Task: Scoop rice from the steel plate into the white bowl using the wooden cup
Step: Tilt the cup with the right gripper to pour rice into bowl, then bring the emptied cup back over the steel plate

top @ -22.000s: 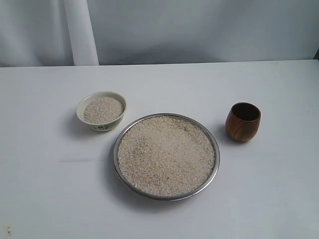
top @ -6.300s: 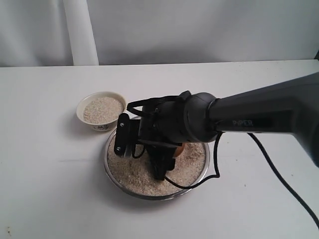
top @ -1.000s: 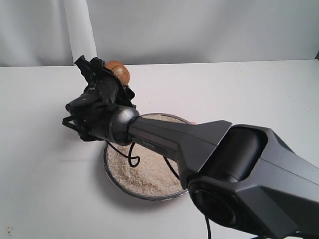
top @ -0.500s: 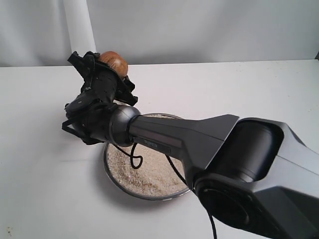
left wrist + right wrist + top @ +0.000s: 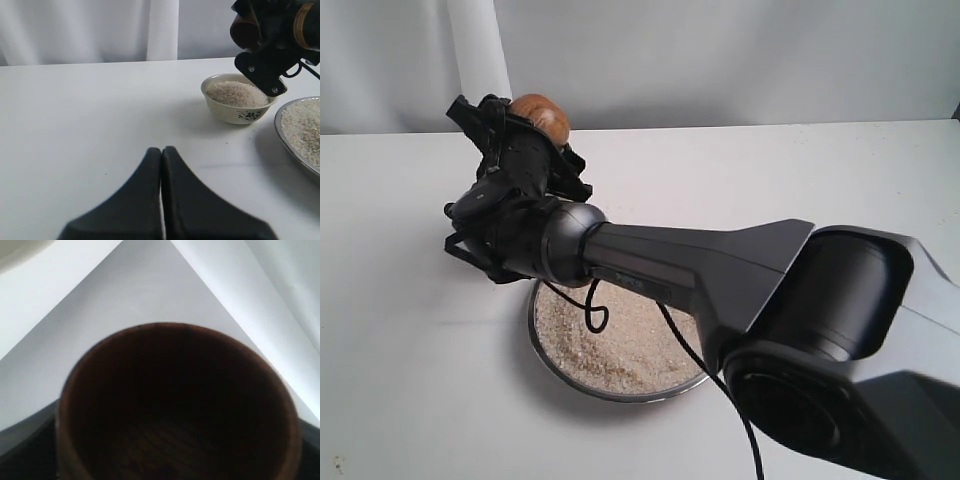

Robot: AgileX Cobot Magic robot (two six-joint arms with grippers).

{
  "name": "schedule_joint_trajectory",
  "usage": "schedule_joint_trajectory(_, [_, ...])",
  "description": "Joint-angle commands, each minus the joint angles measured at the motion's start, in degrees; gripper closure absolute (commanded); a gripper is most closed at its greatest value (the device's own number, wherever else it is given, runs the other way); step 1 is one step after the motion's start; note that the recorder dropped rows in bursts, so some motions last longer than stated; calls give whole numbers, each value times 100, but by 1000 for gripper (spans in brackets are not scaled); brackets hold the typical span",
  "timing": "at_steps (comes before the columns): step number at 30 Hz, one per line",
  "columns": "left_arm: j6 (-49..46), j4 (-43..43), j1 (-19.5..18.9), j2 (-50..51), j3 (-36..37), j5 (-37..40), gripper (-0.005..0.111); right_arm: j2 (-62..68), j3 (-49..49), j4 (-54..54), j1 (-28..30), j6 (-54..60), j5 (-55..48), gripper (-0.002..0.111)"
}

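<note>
The right gripper (image 5: 525, 135) has nudged its clamped, tipped glossy reddish-brown wooden cup (image 5: 540, 115) up-left above the heaped cream-white bowl (image 5: 235, 100); cup looks emptied, pale rice grains (image 5: 610, 340) remain in shiny round steel plate (image 5: 548, 350); left gripper (image 5: 161, 160) closed, empty.

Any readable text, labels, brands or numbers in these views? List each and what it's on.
None can be read in any view.
On the right arm, any marking on the casing is too blurred to read.
On the white bowl, the dark marks on the side look like a pattern, not lettering.
On the wooden cup and steel plate, no print shows.
</note>
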State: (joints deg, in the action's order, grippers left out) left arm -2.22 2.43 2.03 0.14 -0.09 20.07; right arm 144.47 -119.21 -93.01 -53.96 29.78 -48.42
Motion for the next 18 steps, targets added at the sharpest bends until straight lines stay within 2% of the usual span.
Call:
schedule_joint_trajectory(1, [24, -2, 35, -14, 9, -21, 107, -151, 54, -254, -5, 39, 39, 108])
schedule_joint_trajectory(11, [12, -2, 35, -14, 9, -21, 107, -170, 54, -46, -5, -129, 23, 108])
schedule_joint_trajectory(18, [12, -2, 35, -14, 9, -21, 107, -570, 43, 2181, 28, -475, 171, 108])
